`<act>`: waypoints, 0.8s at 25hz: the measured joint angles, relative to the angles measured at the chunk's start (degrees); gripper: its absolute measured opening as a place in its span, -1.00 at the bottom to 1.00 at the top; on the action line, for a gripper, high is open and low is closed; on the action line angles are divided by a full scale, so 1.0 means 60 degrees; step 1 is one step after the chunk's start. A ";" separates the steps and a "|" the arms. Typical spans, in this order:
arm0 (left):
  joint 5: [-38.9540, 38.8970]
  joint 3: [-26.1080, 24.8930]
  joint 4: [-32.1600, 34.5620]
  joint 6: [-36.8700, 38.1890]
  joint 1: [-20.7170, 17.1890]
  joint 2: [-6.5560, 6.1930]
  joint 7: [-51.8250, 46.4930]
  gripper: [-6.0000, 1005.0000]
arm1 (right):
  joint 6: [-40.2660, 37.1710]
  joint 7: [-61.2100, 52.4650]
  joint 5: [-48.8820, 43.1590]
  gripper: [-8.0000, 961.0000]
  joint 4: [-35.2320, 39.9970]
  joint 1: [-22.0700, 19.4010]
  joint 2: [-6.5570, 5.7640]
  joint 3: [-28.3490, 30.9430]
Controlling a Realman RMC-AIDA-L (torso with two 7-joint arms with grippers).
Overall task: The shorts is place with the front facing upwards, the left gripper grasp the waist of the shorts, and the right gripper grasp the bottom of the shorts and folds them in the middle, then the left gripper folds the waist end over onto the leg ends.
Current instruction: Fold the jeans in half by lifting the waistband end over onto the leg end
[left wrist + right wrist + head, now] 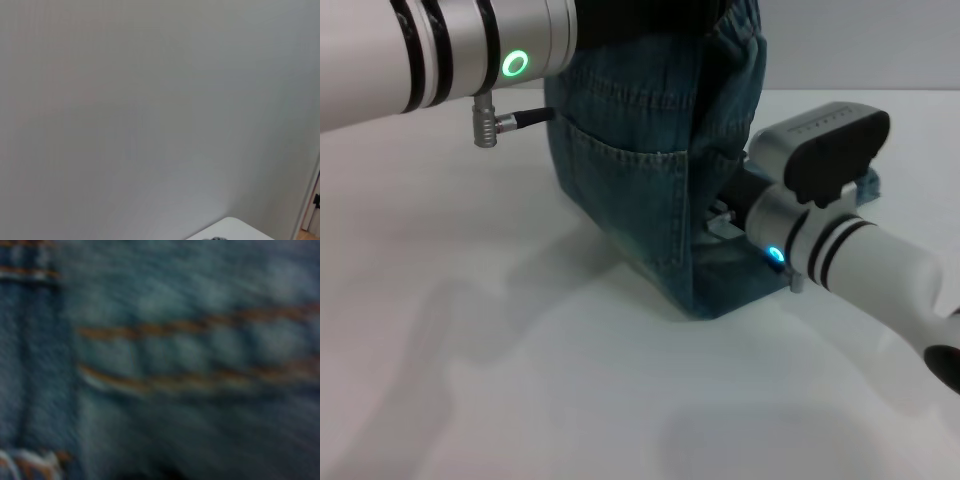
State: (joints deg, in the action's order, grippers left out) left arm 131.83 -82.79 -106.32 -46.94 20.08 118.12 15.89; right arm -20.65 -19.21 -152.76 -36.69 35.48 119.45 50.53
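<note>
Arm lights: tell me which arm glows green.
The left arm: its ring light glows green left of the shorts. The right arm's light is blue.

plain pale wall (150,110) behind a white table (470,350), evenly lit.

My left jaws sit out of frame above the shorts (650,170); my right jaws hide behind denim, whose stitching blurs in my right wrist view.
</note>
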 joint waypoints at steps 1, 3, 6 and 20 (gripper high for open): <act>0.0000 0.0000 0.0000 0.0000 0.0000 0.0000 0.0000 -0.79 | -0.0003 -0.0022 0.0001 -0.99 -0.0004 0.0068 0.0004 -0.0041; -0.0001 0.0001 0.0022 0.0001 0.0031 0.0001 0.0000 -0.79 | -0.0007 -0.0157 0.0001 -0.99 -0.0010 0.0255 0.0018 -0.0241; -0.0001 0.0078 0.0073 0.0079 0.0050 0.0001 0.0003 -0.79 | -0.0006 -0.0208 0.0002 -0.98 -0.0002 0.0300 0.0021 -0.0316; 0.0001 0.0373 0.0726 0.0579 -0.0044 -0.0010 0.0048 -0.79 | -0.0391 0.1104 -0.0119 -0.98 -0.0464 -0.2347 -0.0271 0.2502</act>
State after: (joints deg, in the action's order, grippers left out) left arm 131.84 -80.55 -101.96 -43.46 19.82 118.06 16.18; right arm -23.00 -12.58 -153.47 -39.47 21.39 117.82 65.54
